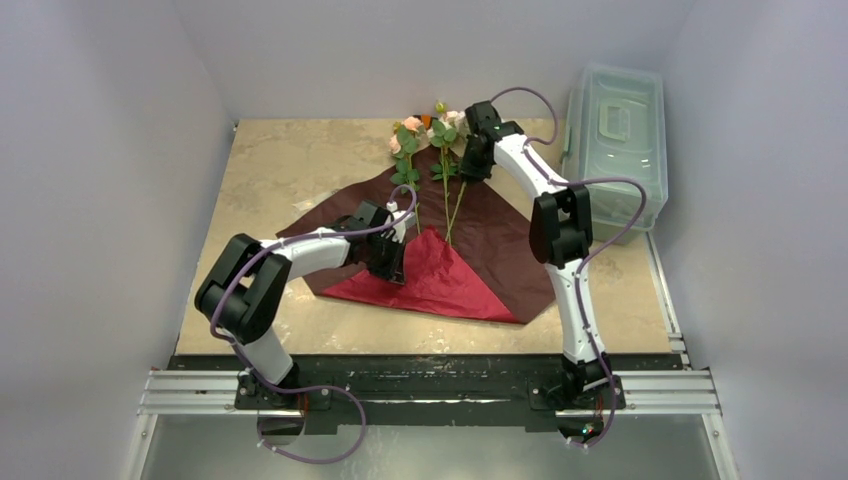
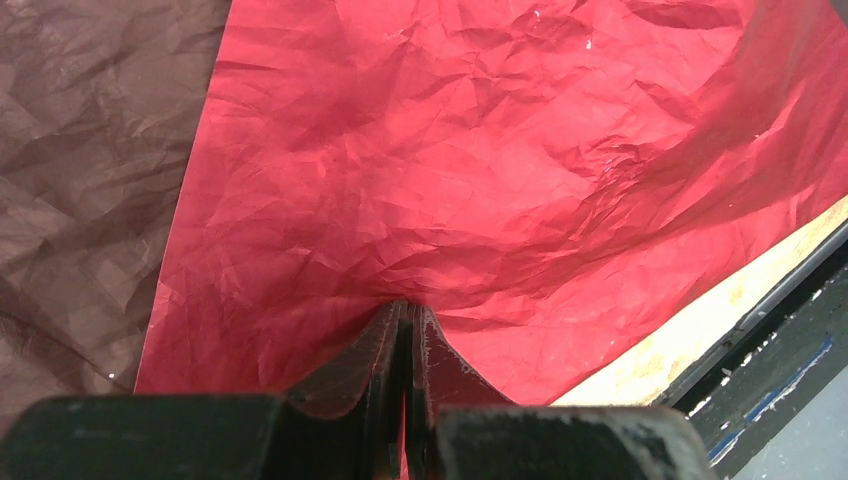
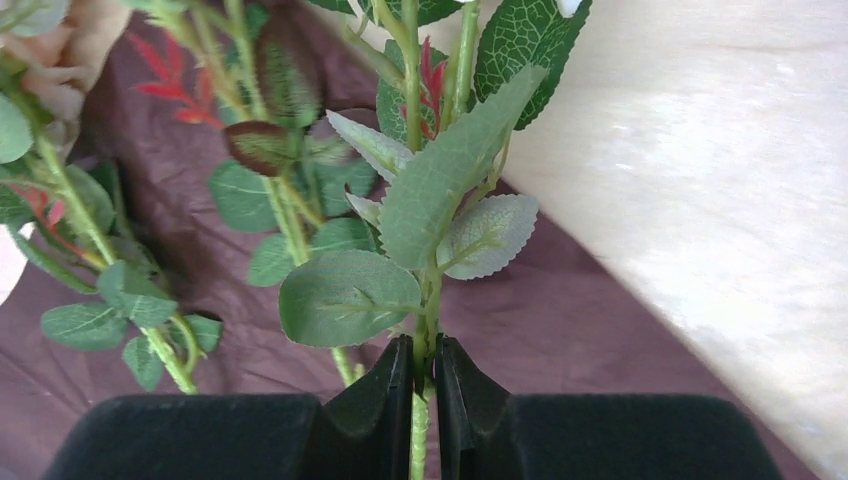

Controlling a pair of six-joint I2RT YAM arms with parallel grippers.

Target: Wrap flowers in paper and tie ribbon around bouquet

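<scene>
The paper point(image 1: 505, 235) lies dark maroon side up in mid-table, its near corner folded over to show a bright red flap point(image 1: 440, 278). My left gripper point(image 1: 395, 262) is shut on the flap, in from its edges. In the left wrist view the red paper point(image 2: 450, 150) runs into that gripper point(image 2: 408, 312), with a red sliver between the closed jaws. The flowers point(image 1: 428, 140) lie on the paper's far corner, stems pointing toward me. My right gripper point(image 1: 470, 165) is shut on one green stem point(image 3: 425, 300) just below its leaves, over the maroon paper point(image 3: 570, 320). No ribbon or bouquet is in view.
A translucent lidded plastic box point(image 1: 615, 140) stands at the back right, close to my right arm's elbow. Bare beige table point(image 1: 270, 170) lies left of the paper. A metal rail point(image 1: 430, 390) runs along the near edge. White walls enclose three sides.
</scene>
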